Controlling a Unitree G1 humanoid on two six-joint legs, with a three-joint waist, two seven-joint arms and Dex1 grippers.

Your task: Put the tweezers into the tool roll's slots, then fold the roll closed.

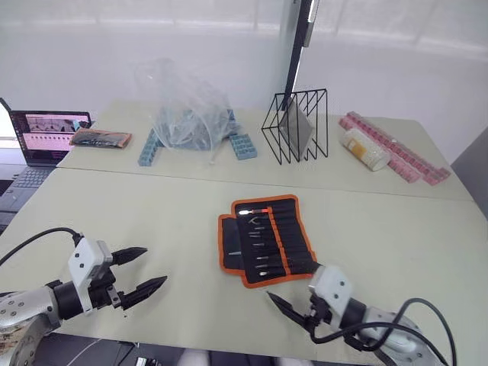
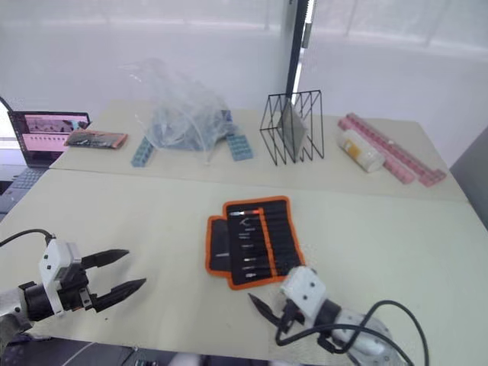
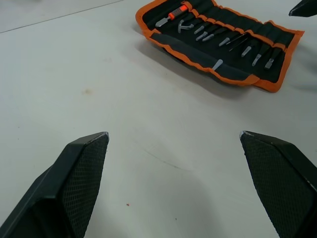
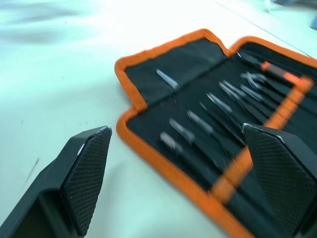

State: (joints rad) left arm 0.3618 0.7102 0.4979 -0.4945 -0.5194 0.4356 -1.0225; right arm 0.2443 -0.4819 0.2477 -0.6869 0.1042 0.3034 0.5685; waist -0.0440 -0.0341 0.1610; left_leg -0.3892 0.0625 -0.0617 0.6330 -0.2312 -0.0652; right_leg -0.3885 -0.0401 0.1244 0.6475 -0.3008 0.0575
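Both end effectors, left [image 1: 142, 270] & right [image 4: 176, 173], wide open; tool roll [image 1: 267, 239] unfolded, tweezers [image 1: 263, 244] slotted crosswise, tips toward robot's left.

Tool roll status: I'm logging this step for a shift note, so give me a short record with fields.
Roll: black fabric tool roll with orange edging, lying open and flat on the pale table
Contents: slim metal-tipped tweezers seated in its slots
Fold: not yet done
Left tool: open, empty, off to the roll's left
Right tool: open, empty, at the roll's near edge
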